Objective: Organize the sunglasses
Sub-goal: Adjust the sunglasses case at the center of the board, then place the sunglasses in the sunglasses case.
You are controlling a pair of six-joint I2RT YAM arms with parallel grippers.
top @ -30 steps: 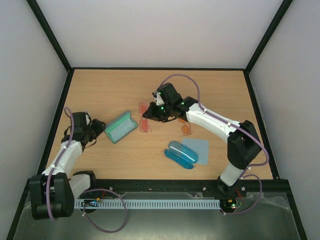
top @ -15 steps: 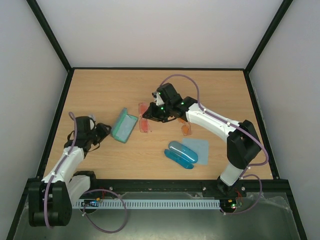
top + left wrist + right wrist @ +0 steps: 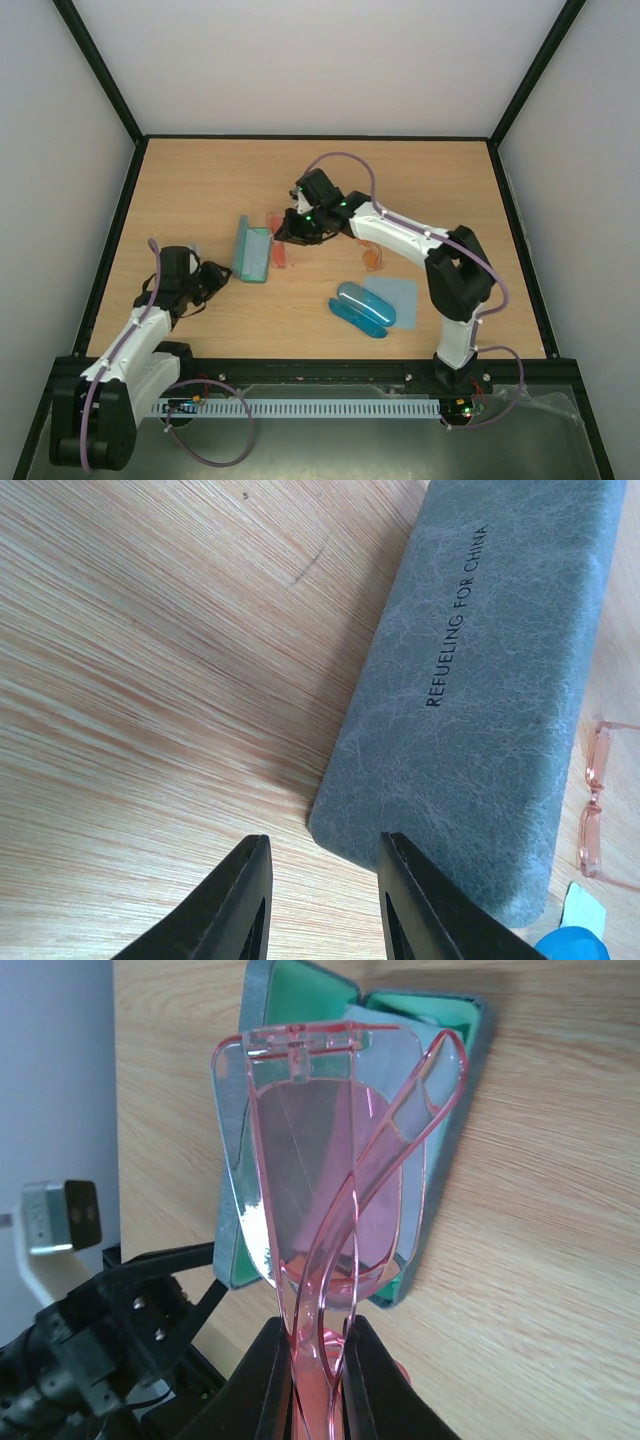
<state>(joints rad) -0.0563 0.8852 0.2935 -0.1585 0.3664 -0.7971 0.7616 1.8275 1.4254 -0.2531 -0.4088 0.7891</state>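
**Item 1: red-pink sunglasses** (image 3: pixel 310 1160). Folded and off the counter (image 3: pixel 200 180). Your right tool (image 3: pixel 318 1355) is closed on the middle of the frame and holds them just to the right of the open green case (image 3: pixel 440 1020).

Handling, as judged: very light, with thin, springy plastic. The arms and hinges look fragile and the lenses slick. Keep your hold on the stacked frame edge, not on a lens face or a single arm, and squeeze gently.

**Item 2: orange sunglasses** (image 3: pixel 373 260). On the counter just beside the pale blue cloth (image 3: pixel 398 292). Expect the same handling.

**Left tool** (image 3: pixel 322 900): narrowly parted and holding nothing, by the green case's corner.
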